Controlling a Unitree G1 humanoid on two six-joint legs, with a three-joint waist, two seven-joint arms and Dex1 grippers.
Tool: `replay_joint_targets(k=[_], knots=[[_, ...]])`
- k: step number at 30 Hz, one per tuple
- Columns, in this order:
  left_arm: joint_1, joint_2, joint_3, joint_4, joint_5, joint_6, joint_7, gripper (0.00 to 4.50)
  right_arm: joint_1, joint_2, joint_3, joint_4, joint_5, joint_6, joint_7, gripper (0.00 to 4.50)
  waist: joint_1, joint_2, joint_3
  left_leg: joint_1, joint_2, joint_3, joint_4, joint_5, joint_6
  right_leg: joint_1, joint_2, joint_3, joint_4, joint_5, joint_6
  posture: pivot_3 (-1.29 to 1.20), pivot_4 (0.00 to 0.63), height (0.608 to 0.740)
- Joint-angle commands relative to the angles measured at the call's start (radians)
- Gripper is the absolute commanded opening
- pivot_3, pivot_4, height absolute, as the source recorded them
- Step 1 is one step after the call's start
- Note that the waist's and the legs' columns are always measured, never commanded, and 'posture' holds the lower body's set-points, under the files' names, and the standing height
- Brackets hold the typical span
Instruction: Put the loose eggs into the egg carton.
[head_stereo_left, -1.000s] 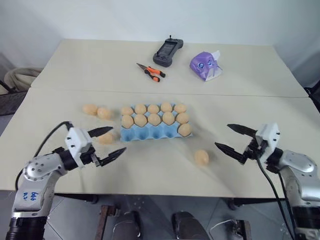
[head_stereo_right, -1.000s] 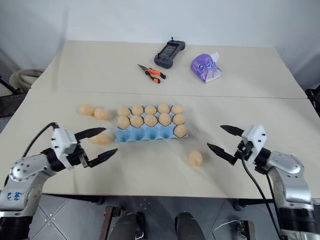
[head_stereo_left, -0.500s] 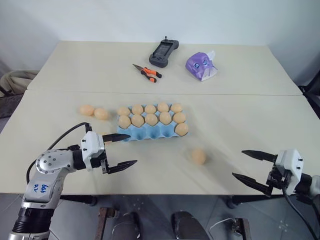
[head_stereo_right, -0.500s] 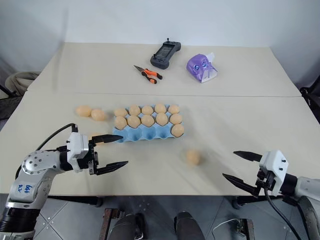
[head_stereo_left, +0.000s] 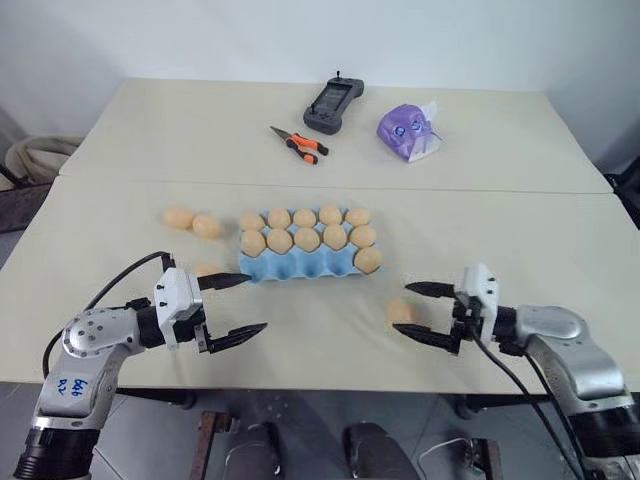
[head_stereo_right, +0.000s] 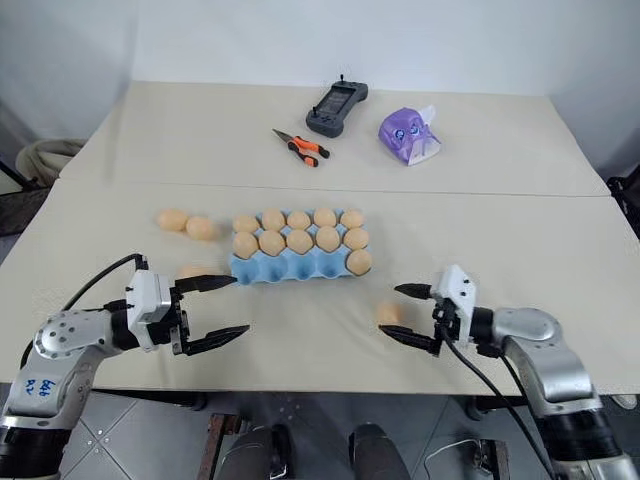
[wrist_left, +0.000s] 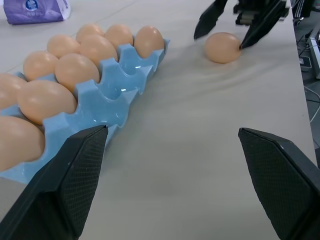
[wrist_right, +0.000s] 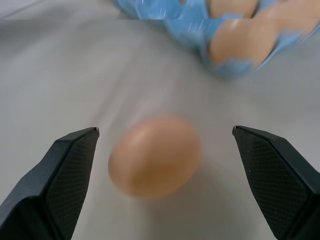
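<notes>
The egg carton (head_stereo_left: 310, 252) lies a little left of the middle of the left eye view, on the near table (head_stereo_left: 300, 350). Its two far rows hold tan eggs, ten in all, and another egg sits in the right end cup of the near row; the other near cups show bare blue.

Loose eggs lie on the table around it: two touching each other (head_stereo_left: 193, 221) just left of the carton in the middle left of the frame, one (head_stereo_left: 206, 270) by the carton's lower left corner, partly behind the left gripper's upper finger, and one (head_stereo_left: 401, 312) lower right of the carton, right of centre.

The right gripper (head_stereo_left: 421, 311) sits low at the right of centre with its jaws spread wide, one finger on each side of that last egg and the tips level with it; it grasps nothing. In the right wrist view the egg (wrist_right: 156, 155) lies between the two black fingers (wrist_right: 60, 175), clear of both.

The left gripper (head_stereo_left: 238, 305), at the lower left, is also spread wide and empty, pointing toward the carton's near left corner

In the upper middle of the frame, on the far table, lie a black handset (head_stereo_left: 334, 102), orange-handled pliers (head_stereo_left: 300, 145) and a purple packet (head_stereo_left: 408, 130)
</notes>
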Motion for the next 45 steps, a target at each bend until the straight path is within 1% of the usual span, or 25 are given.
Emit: replay_joint_targets(k=[1,3,6,7,8,10,14,18,22,26,29,31,32,33,34,35,36,38,40,43,45], knots=[[0.021,0.001,0.023,-0.075,-0.016,0.004,0.026,4.5,-0.041,0.028,0.015,0.052,-0.029,-0.06,0.013,4.11,0.0,0.0,0.0,0.0,0.0,0.0,0.0,0.0,0.0,0.0,0.0,0.0,0.0,0.0,0.0,0.0,0.15,0.74],[0.031,-0.001,0.028,-0.086,-0.02,0.005,0.035,4.5,-0.061,0.041,0.017,0.084,-0.04,-0.082,0.016,3.62,-0.001,0.0,0.0,0.0,0.0,0.0,0.0,0.0,0.0,0.0,0.0,0.0,0.0,0.0,0.0,0.0,0.15,0.74],[0.03,-0.008,0.023,-0.083,-0.019,0.003,0.044,4.5,-0.076,0.058,0.016,0.106,-0.046,-0.115,0.02,2.55,-0.001,0.0,0.0,0.0,0.0,0.0,0.0,0.0,0.0,0.0,0.001,0.0,0.0,0.0,0.0,0.0,0.15,0.74],[0.026,-0.011,0.018,-0.078,-0.017,0.001,0.047,4.5,-0.078,0.063,0.015,0.102,-0.045,-0.123,0.019,2.31,-0.001,0.0,0.0,0.0,0.0,0.0,0.0,0.0,0.0,0.0,0.001,0.0,0.0,0.0,0.0,0.0,0.15,0.74],[0.021,-0.015,0.013,-0.072,-0.014,-0.003,0.049,4.5,-0.08,0.068,0.013,0.092,-0.042,-0.125,0.015,2.22,-0.001,0.0,0.0,0.0,0.0,0.0,0.0,0.0,0.0,0.0,0.001,0.0,0.0,0.0,0.0,0.0,0.15,0.74],[0.012,-0.022,0.009,-0.061,-0.011,-0.006,0.055,4.5,-0.086,0.078,0.01,0.067,-0.031,-0.117,0.006,2.19,-0.001,0.0,0.0,0.0,0.0,0.0,0.0,0.0,0.0,0.0,0.001,0.0,0.0,0.0,0.0,0.0,0.15,0.74],[0.009,-0.042,0.015,-0.033,0.001,-0.014,0.081,4.5,-0.144,0.124,0.002,-0.05,0.025,-0.029,-0.053,2.19,-0.005,0.0,0.0,0.0,0.0,0.0,0.0,0.0,0.0,-0.001,0.0,0.001,0.001,0.0,0.0,0.0,0.15,0.74],[0.024,-0.06,0.035,-0.023,0.002,-0.009,0.122,4.5,-0.236,0.161,0.024,-0.068,-0.005,0.031,-0.131,2.19,-0.003,0.0,0.0,0.0,0.001,0.0,0.0,0.001,-0.001,-0.002,0.0,0.0,0.004,0.0,0.0,0.0,0.15,0.74],[0.067,-0.072,0.064,-0.022,0.014,-0.028,0.171,4.5,-0.363,0.227,0.07,0.059,-0.087,-0.017,-0.181,2.19,-0.006,0.0,0.0,0.0,0.001,0.001,0.0,0.001,-0.001,-0.003,0.0,0.001,0.004,0.0,0.0,0.0,0.15,0.74],[0.089,-0.081,0.078,-0.036,0.018,-0.037,0.202,4.5,-0.414,0.261,0.117,0.158,-0.146,-0.071,-0.164,2.19,-0.002,0.0,0.0,0.0,0.001,0.001,0.0,0.001,-0.001,-0.004,0.0,0.0,0.003,0.0,-0.001,0.0,0.15,0.74],[0.103,-0.087,0.083,-0.045,0.02,-0.043,0.222,4.5,-0.444,0.294,0.131,0.205,-0.16,-0.079,-0.165,2.19,-0.004,0.0,0.0,-0.001,0.001,0.002,-0.001,0.001,-0.001,-0.004,0.0,0.001,0.003,0.0,-0.001,0.0,0.15,0.74],[0.112,-0.09,0.087,-0.054,0.02,-0.044,0.233,4.5,-0.45,0.304,0.142,0.214,-0.166,-0.087,-0.146,2.9,-0.004,0.0,0.0,-0.001,0.001,0.002,0.0,0.001,-0.001,-0.004,0.0,0.001,0.003,0.0,-0.001,0.0,0.15,0.74],[0.116,-0.091,0.087,-0.057,0.02,-0.045,0.24,4.5,-0.452,0.307,0.142,0.218,-0.167,-0.087,-0.146,3.13,-0.004,0.0,0.0,-0.001,0.001,0.002,0.0,0.001,-0.001,-0.004,0.0,0.001,0.003,0.0,-0.001,0.0,0.15,0.74],[0.122,-0.092,0.091,-0.062,0.018,-0.045,0.245,4.5,-0.455,0.308,0.143,0.225,-0.172,-0.09,-0.144,3.52,-0.005,0.0,0.0,-0.001,0.001,0.002,0.0,0.001,-0.001,-0.004,0.0,0.001,0.003,0.0,-0.001,0.0,0.15,0.74],[0.127,-0.092,0.096,-0.067,0.017,-0.045,0.251,4.5,-0.458,0.308,0.142,0.231,-0.176,-0.096,-0.144,3.81,-0.005,0.0,0.0,-0.001,0.001,0.002,0.0,0.001,-0.001,-0.004,0.0,0.0,0.003,0.0,-0.001,0.0,0.15,0.74],[0.133,-0.093,0.103,-0.07,0.016,-0.043,0.259,4.5,-0.46,0.306,0.135,0.228,-0.166,-0.088,-0.136,4.24,-0.005,0.0,0.0,-0.001,0.001,0.002,0.0,0.001,-0.001,-0.004,0.0,0.0,0.003,0.0,-0.001,0.0,0.15,0.74],[0.139,-0.093,0.111,-0.072,0.013,-0.043,0.264,4.5,-0.46,0.305,0.126,0.222,-0.155,-0.097,-0.124,4.47,-0.005,0.0,0.0,0.0,0.001,0.002,0.0,0.001,-0.001,-0.004,0.0,0.0,0.004,0.0,-0.001,0.0,0.15,0.74],[0.148,-0.098,0.129,-0.073,0.005,-0.039,0.284,4.5,-0.453,0.296,0.101,0.199,-0.127,-0.094,-0.107,4.47,-0.006,0.0,0.0,0.0,0.001,0.002,-0.001,0.001,-0.001,-0.004,0.0,0.001,0.003,0.0,-0.001,0.0,0.15,0.74],[0.168,-0.104,0.164,-0.071,0.002,-0.046,0.308,4.5,-0.418,0.262,0.065,0.154,-0.092,-0.095,-0.075,4.47,-0.005,0.0,0.0,0.0,0.001,0.002,-0.001,0.001,-0.001,-0.004,0.0,0.0,0.003,0.0,-0.001,0.0,0.15,0.74],[0.235,-0.133,0.254,-0.078,0.0,-0.062,0.365,4.5,-0.295,0.174,-0.02,0.06,-0.017,-0.118,0.003,4.47,0.002,0.0,0.0,-0.001,0.001,0.001,-0.002,0.0,-0.001,-0.003,-0.001,0.0,0.001,0.0,-0.001,0.0,0.15,0.74],[0.291,-0.156,0.31,-0.098,-0.027,-0.054,0.386,4.5,-0.209,0.116,-0.061,0.014,0.012,-0.142,0.053,4.47,0.003,0.0,0.0,-0.001,0.001,0.001,-0.002,-0.001,0.0,-0.001,-0.002,-0.001,-0.002,0.0,-0.001,0.0,0.15,0.74]])
